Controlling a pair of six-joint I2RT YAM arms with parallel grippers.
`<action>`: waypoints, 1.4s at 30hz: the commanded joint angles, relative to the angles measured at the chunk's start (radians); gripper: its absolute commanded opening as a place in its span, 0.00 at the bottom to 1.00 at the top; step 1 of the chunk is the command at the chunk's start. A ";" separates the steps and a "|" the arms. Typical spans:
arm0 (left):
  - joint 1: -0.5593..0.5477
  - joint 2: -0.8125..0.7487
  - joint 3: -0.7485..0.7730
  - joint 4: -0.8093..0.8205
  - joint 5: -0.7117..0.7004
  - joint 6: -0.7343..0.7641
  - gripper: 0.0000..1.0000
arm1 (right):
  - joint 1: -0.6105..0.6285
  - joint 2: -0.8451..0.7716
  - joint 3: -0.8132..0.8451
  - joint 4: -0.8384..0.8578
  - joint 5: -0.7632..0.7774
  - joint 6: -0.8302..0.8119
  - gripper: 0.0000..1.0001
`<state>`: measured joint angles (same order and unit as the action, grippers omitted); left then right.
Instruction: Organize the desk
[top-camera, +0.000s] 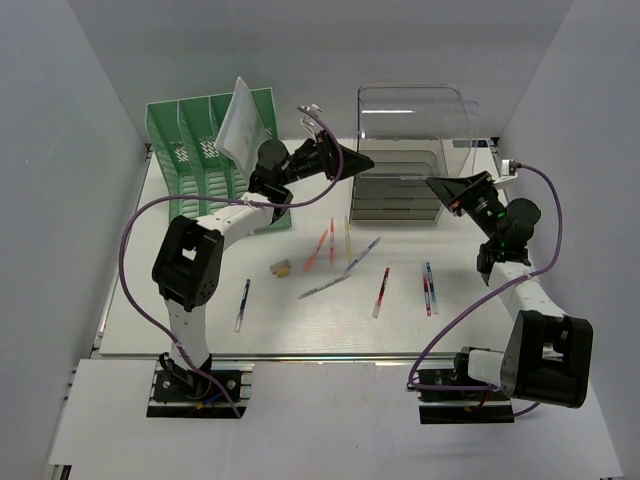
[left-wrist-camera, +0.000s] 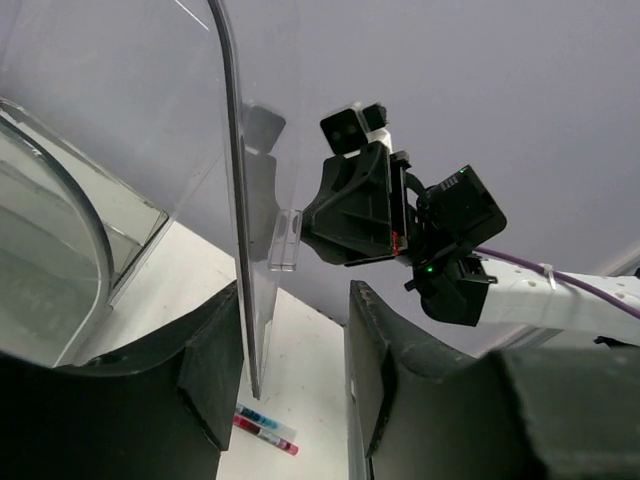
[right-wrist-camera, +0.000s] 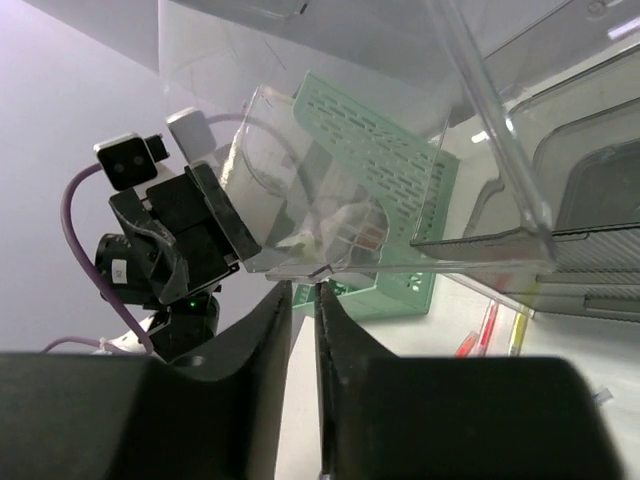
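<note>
The desk is a white tabletop strewn with several pens. At the back stands the clear drawer box, with a clear plastic cover raised above it. My left gripper is at the cover's left edge. In the left wrist view its jaws stand open astride the cover's thin wall, which lies close to the left finger. My right gripper is at the cover's right side. Its jaws are a narrow slit apart, holding nothing, just under the cover's rim.
A green slotted file rack stands at the back left with a white sheet leaning in it. A small brown item lies among the pens. Red and blue pens lie right of centre, and one pen lies at the left.
</note>
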<state>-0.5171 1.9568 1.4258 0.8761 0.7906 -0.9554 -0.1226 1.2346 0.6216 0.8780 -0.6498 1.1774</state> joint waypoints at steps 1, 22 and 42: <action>0.000 -0.021 0.050 -0.046 0.015 0.010 0.54 | -0.002 -0.032 0.066 0.039 0.003 -0.038 0.24; 0.000 -0.042 0.151 -0.178 -0.059 0.023 0.14 | 0.000 -0.179 0.081 -0.372 -0.204 -0.461 0.66; 0.000 -0.067 0.151 -0.213 -0.077 0.029 0.11 | 0.221 -0.116 0.316 -1.651 -0.257 -2.533 0.56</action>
<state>-0.5144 1.9579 1.5272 0.6682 0.7628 -0.9424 0.0643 1.1107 0.9440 -0.5781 -0.9691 -0.9733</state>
